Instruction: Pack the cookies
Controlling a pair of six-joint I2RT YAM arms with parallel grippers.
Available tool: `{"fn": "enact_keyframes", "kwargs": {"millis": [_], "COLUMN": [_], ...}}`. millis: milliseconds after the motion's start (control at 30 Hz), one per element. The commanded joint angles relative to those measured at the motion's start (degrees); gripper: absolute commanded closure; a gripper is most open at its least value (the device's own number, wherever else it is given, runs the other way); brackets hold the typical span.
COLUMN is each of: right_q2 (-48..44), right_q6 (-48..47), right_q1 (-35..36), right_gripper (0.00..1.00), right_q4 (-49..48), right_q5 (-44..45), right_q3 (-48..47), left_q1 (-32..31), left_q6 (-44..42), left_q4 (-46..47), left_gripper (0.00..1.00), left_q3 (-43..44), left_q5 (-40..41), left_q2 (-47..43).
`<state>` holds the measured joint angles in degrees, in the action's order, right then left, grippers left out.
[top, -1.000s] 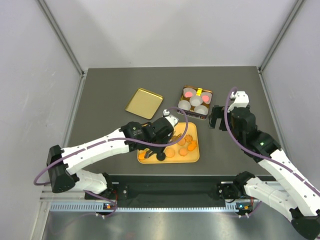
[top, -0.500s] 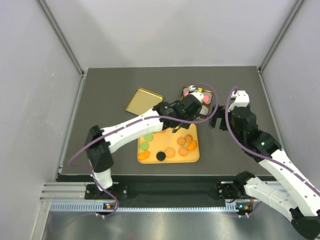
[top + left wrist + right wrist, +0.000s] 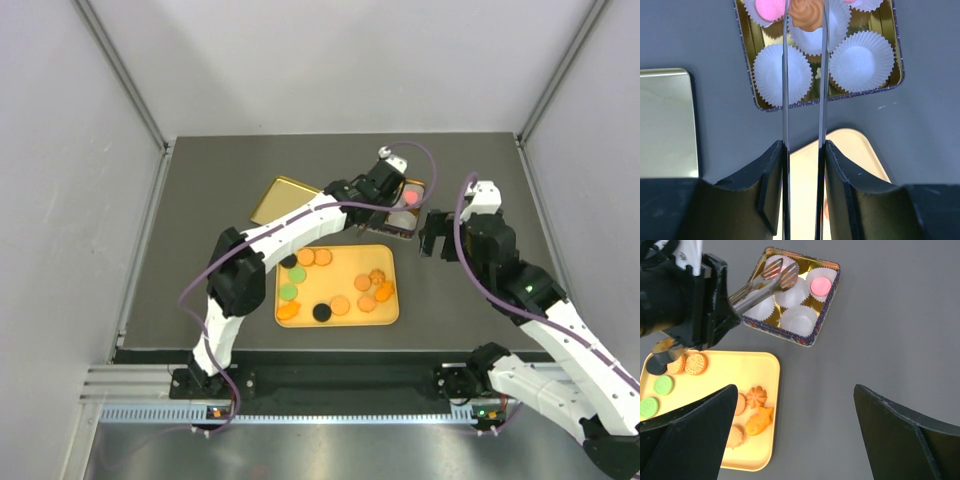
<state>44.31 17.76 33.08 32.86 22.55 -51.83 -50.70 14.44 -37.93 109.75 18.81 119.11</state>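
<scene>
**Left arm now over tin, cookie in tongs**

Moved since a second ago: the left gripper (image 3: 383,186) went from above the tray to above the tin (image 3: 785,335), with the arm reaching in across the tin's near-left side. The right gripper (image 3: 436,240) hasn't shifted. It sits just right of the tin with its fingers spread wide and nothing between them.

The left gripper is clenched on metal tongs (image 3: 785,100). The tong tips pinch a brown swirl cookie (image 3: 807,12) over the tin's middle paper cup (touching the cup or hovering, can't tell). White paper cups (image 3: 782,72) fill the tin.

A pink cookie (image 3: 821,286) lies in the cup at the tin's far-right corner. A second pink cookie (image 3: 771,7) sits in the cup just left of the tong tips.

Remaining cookies (image 3: 340,303), orange, green and two black, lie on the orange tray (image 3: 345,268), which is just near-left of the tin. A gold lid (image 3: 275,200) lies flat to the left of the tin, partly hidden by the left arm.
</scene>
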Motion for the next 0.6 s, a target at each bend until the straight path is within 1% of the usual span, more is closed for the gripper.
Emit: {"fn": "enact_keyframes", "kwargs": {"millis": [0,267,467,533,567], "right_q2": [-1.0,-1.6,-1.7,-1.6,-1.7], "right_q6": [0.0,0.0,-0.1,0.0,0.1], "right_q1": [-0.6,-0.7,-0.6,-0.7,-0.6], "right_gripper": [0.0,0.0,0.0,0.0,0.0], "right_q4": [0.1,0.3,0.4,0.4,0.4], "right_q5": [0.0,0.0,0.1,0.2,0.1], "right_q3": [-2.9,-2.4,-2.3,-2.2,-2.2], "left_q1": [0.2,0.2,0.2,0.3,0.3], "left_q6": [-1.3,-0.9,-1.2,-1.3,-1.4], "left_q4": [4.0,4.9,5.4,5.4,5.6], "left_gripper": [0.62,0.61,0.57,0.53,0.52], "left_q3": [2.8,1.9,1.0,1.0,1.0], "left_q5": [-1.7,-1.4,-1.0,-0.8,-0.9], "left_q2": [0.7,1.9,1.5,1.3,1.3]}}
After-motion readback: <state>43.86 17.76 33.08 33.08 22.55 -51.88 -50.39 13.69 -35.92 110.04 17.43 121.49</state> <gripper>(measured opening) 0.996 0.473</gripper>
